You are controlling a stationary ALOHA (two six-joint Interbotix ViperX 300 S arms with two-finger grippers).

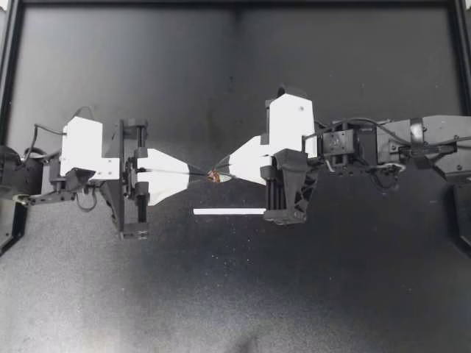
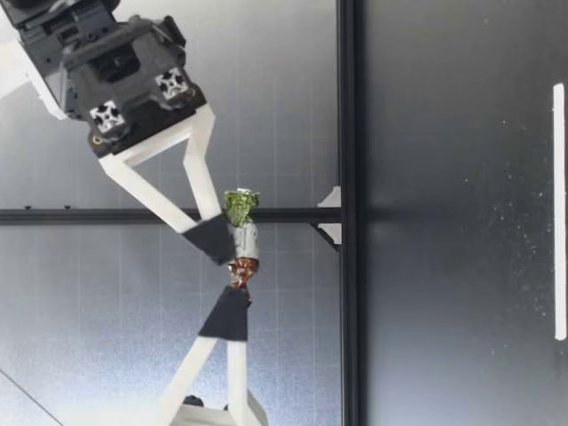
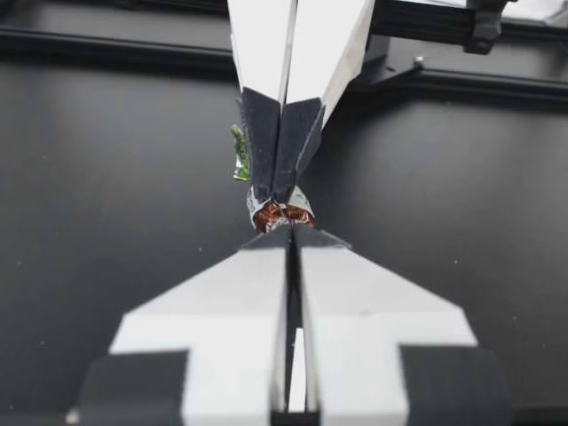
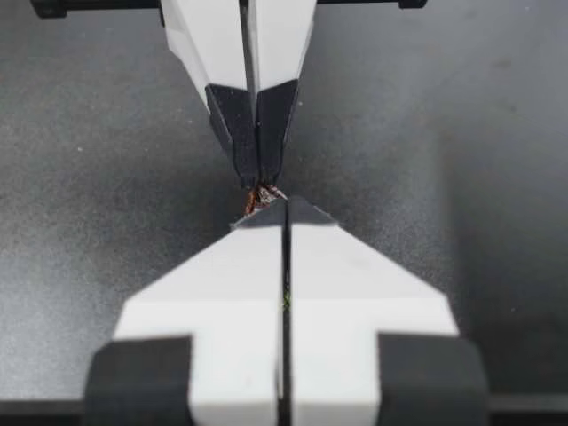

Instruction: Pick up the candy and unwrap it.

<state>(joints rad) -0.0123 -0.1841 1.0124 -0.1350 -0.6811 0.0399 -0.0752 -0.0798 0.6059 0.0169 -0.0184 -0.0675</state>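
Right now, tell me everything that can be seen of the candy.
The candy is small, wrapped in crinkly foil: a green twisted tail, a silvery middle, and a shiny reddish-brown end, wrapper or bare sweet I cannot tell. It is held level, clear above the table. My right claw pinches the silvery middle, the green tail sticking out beside it; my left claw pinches the brown end.

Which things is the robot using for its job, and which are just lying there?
In the job: small brown candy in silver-green foil; left gripper; right gripper, both pinching it.
Lying about: thin white strip on the black table.
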